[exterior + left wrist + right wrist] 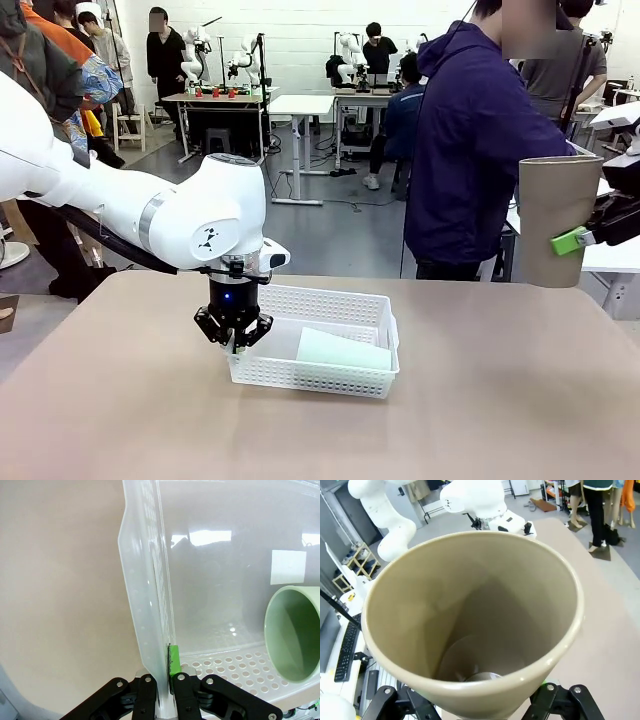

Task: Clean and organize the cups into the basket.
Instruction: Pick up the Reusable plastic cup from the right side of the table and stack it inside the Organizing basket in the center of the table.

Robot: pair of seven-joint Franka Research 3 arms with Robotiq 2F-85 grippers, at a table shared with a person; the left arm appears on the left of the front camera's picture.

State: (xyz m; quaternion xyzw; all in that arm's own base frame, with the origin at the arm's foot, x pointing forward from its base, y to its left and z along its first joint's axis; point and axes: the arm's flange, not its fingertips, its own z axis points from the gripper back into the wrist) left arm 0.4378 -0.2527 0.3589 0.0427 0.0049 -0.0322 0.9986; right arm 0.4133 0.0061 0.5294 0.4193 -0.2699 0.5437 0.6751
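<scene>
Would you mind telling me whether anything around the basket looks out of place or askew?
Only the mint green cup: it lies on its side in the white basket, not upright. The left gripper pinches the basket's side wall, and the right gripper holds a brown cup upright in the air. Nothing looks spilled or damaged.

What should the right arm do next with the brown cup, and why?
Probably carry the brown cup left, over the basket. The right gripper holds it upright in the air, off to the side. The left gripper is clamped on the basket wall, and floor space is free beside the green cup lying inside.
</scene>
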